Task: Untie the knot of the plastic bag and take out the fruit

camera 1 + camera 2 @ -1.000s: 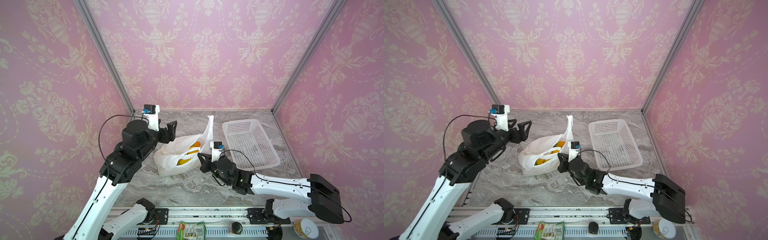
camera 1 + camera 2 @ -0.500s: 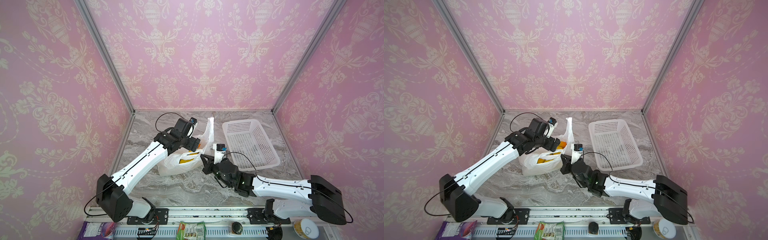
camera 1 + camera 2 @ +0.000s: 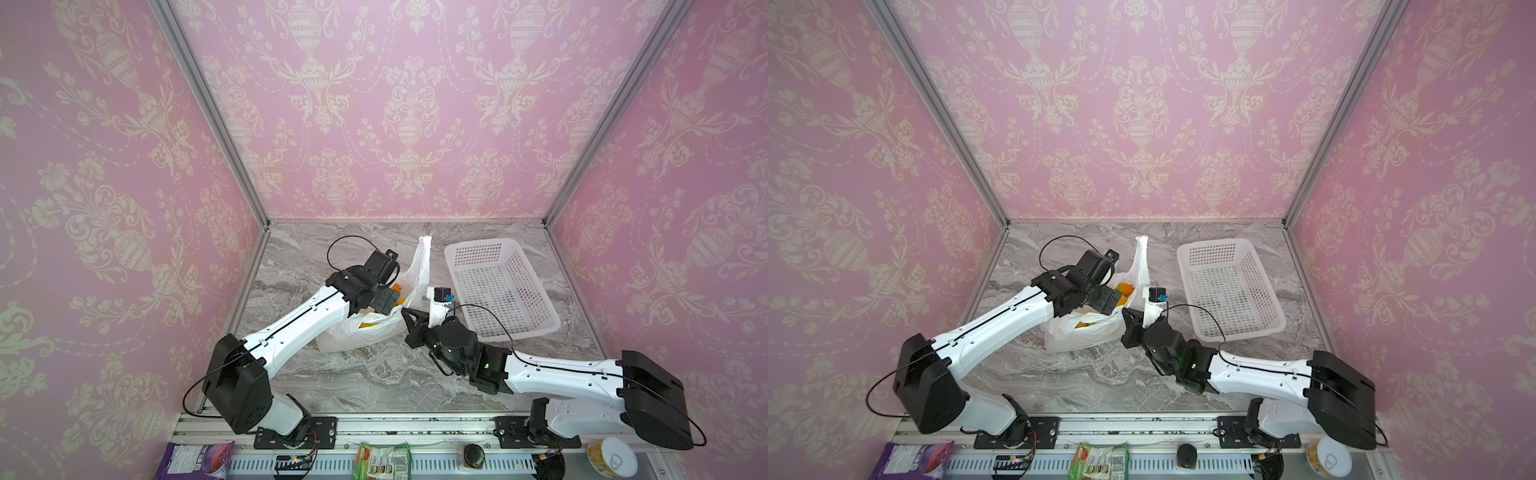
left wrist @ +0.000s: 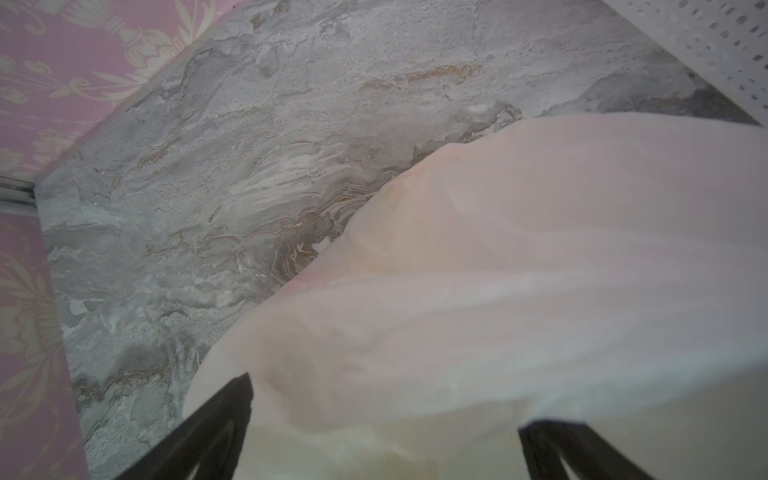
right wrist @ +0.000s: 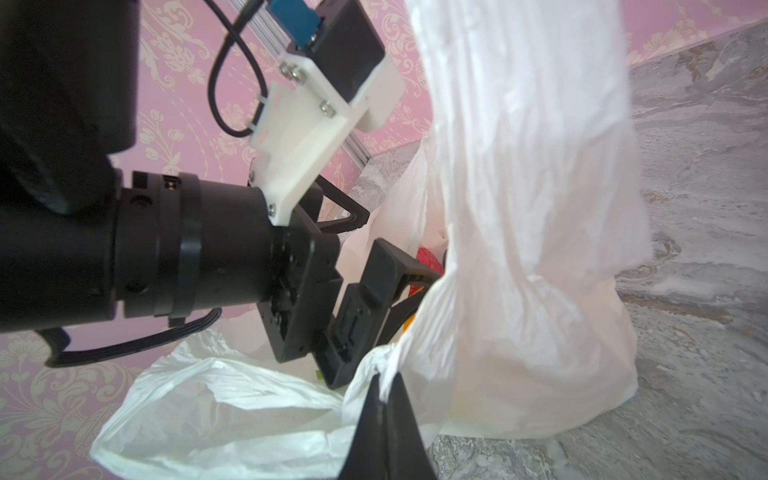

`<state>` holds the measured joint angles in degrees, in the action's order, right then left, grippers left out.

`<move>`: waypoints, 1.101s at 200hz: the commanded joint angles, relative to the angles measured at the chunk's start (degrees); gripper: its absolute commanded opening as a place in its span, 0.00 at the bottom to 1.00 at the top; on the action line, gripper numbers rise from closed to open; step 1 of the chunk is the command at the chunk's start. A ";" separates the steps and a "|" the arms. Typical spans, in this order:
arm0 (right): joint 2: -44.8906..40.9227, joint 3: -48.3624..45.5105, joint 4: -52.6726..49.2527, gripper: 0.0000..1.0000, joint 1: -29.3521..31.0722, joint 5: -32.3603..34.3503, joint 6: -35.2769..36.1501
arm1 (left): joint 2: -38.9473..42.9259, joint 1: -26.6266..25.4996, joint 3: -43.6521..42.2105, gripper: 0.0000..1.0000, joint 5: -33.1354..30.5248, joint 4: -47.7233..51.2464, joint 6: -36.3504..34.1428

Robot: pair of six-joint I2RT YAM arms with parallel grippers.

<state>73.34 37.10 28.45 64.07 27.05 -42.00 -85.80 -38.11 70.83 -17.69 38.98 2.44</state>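
Observation:
The white plastic bag [image 3: 365,332] lies mid-table in both top views, its mouth gaping and one loop handle [image 3: 424,253] standing upright. The knot does not show in any view. Fruit shows inside: an orange piece [image 3: 397,287], a yellow one [image 3: 1086,325] and a red one [image 5: 430,259]. My left gripper [image 3: 388,301] reaches into the bag's mouth, open, with thin plastic draped between its fingers [image 4: 224,415] in the left wrist view. My right gripper [image 5: 384,380] is shut on a bunched edge of the bag's rim, at the bag's near right side [image 3: 405,316].
A white perforated basket [image 3: 478,243] stands right of the bag, close to my right arm's cable. Pink walls close in the table's left, back and right. Packets [image 3: 382,459] and a tin [image 3: 611,457] lie below the front rail.
My left arm has swung down from the raised left side into the bag's mouth, and its jaws have opened wider. My right gripper has kept its pinch on the bag's rim.

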 commanded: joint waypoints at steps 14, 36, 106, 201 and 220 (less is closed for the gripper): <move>-1.45 -0.97 1.12 0.00 0.32 1.90 1.14 | -2.43 0.06 1.10 0.58 -7.00 1.64 0.56; -1.03 -1.25 1.43 0.00 0.27 2.67 1.14 | -2.66 1.81 4.54 0.15 -7.17 0.68 -0.61; 0.75 0.40 0.24 0.00 -0.35 3.40 1.02 | -12.75 11.22 36.97 0.00 -9.90 6.09 -7.22; -1.18 1.08 -3.39 0.79 -1.32 7.03 6.69 | -4.74 -0.92 28.25 0.00 -14.29 3.46 -11.16; -2.67 2.05 -7.40 0.87 -1.32 9.55 10.76 | -0.71 -1.18 21.36 0.00 -11.02 1.60 -7.93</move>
<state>73.71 36.91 25.87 62.98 32.01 -36.99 -92.53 -39.77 98.17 -30.52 43.99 -8.08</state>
